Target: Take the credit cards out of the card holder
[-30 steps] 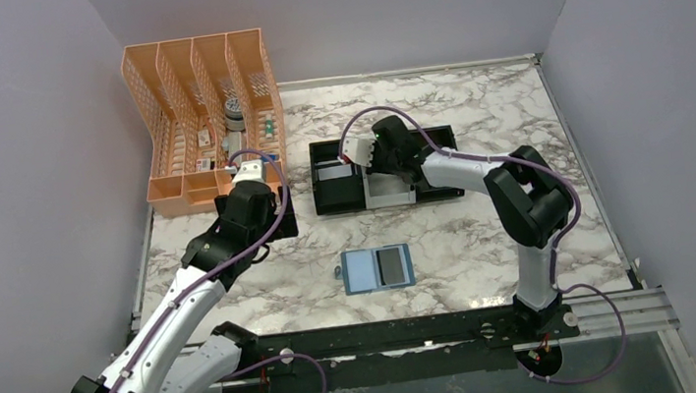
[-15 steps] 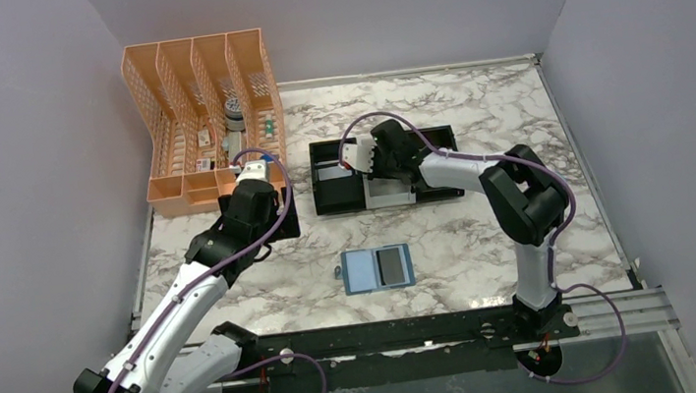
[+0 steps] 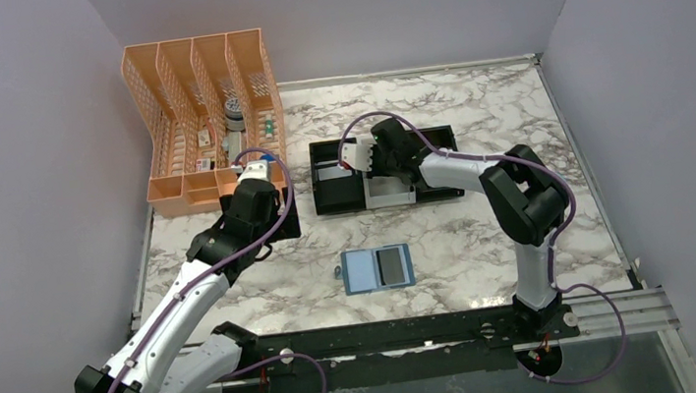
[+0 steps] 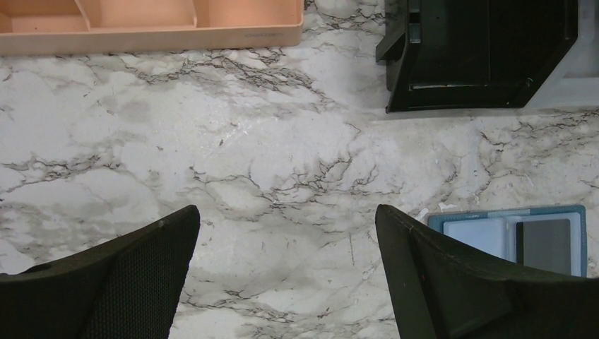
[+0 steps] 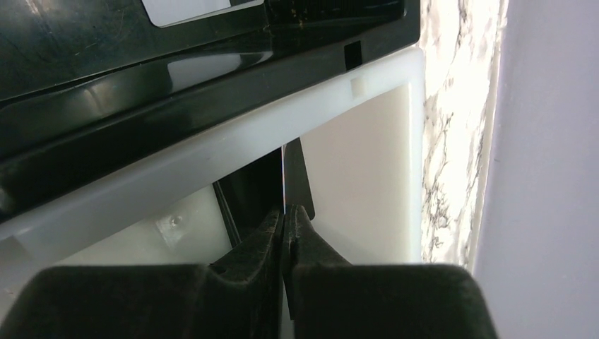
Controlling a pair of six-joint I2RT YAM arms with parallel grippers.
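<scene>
Not much to read here tbh. The orange organizer (image 4: pixel 141 21) has some tiny lettering on its front lip, way too small to make out, and I can't make out any print on the cards either

Left gripper (image 4: pixel 286 219): jaws spread wide with nothing between them, just bare marble table (image 4: pixel 282 141) underneath. It hangs above the table near the organizer's front corner, well apart from the wallet (image 3: pixel 379 269). In its own wrist view the wallet peeks out at the lower right, partly hidden behind one finger

Right gripper (image 5: pixel 286 212): fingers pressed together, tips down inside the white middle bay (image 5: pixel 360 169) of the black tray (image 3: pixel 446 165). A thin dark sliver (image 5: pixel 295 176) sticks out right at the fingertips. It might be a card seen edge-on, but I can't tell if it's actually pinched or only standing there behind them

The wallet lies open and flat on the table toward the near edge, between the two arms and well apart from both grippers. Its left pocket panel is light blue and its right pocket holds a dark card (image 3: pixel 393 266). A silver card (image 3: pixel 329 171) lies in the tray's left bay, just beside the right gripper. The tray sits further back on the table, near the organizer's right side
</scene>
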